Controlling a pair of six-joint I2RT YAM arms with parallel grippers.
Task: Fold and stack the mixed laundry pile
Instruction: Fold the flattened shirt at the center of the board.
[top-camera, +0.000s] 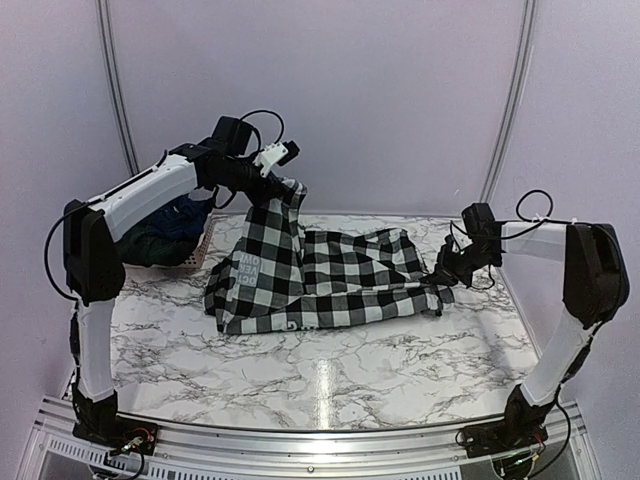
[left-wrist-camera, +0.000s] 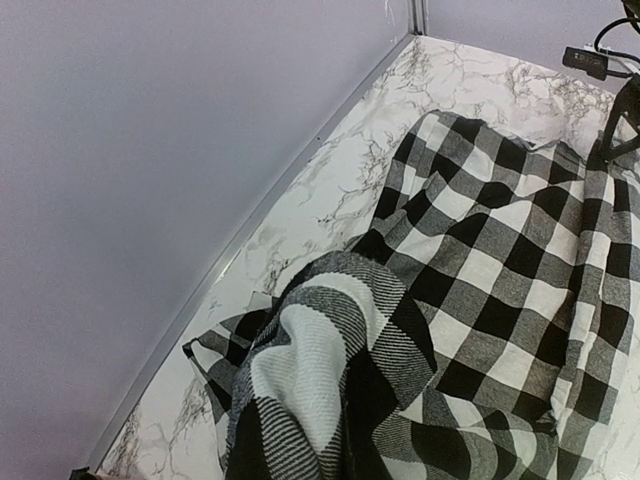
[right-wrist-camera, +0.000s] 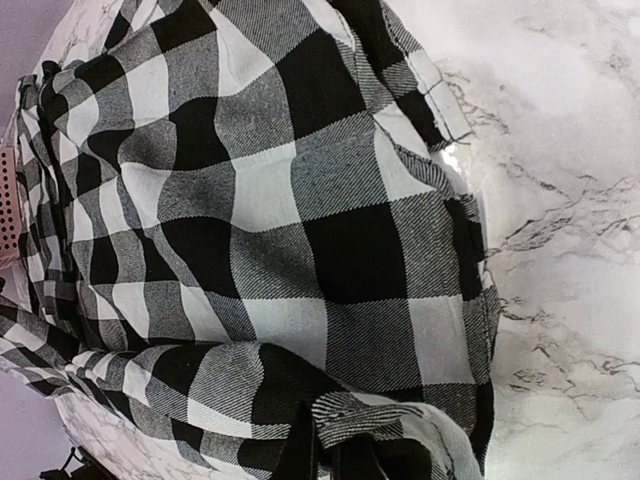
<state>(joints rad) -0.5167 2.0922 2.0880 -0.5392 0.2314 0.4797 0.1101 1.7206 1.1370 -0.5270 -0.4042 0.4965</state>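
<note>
My right gripper, at three o'clock, is pinched tight on the hem of the black-and-white large-check cloth shirt spread over the white marble table. My left gripper, at eleven, grips its far corner, lifted. Only the overhead view shows dark garments heaped in a pink basket at nine o'clock.
</note>
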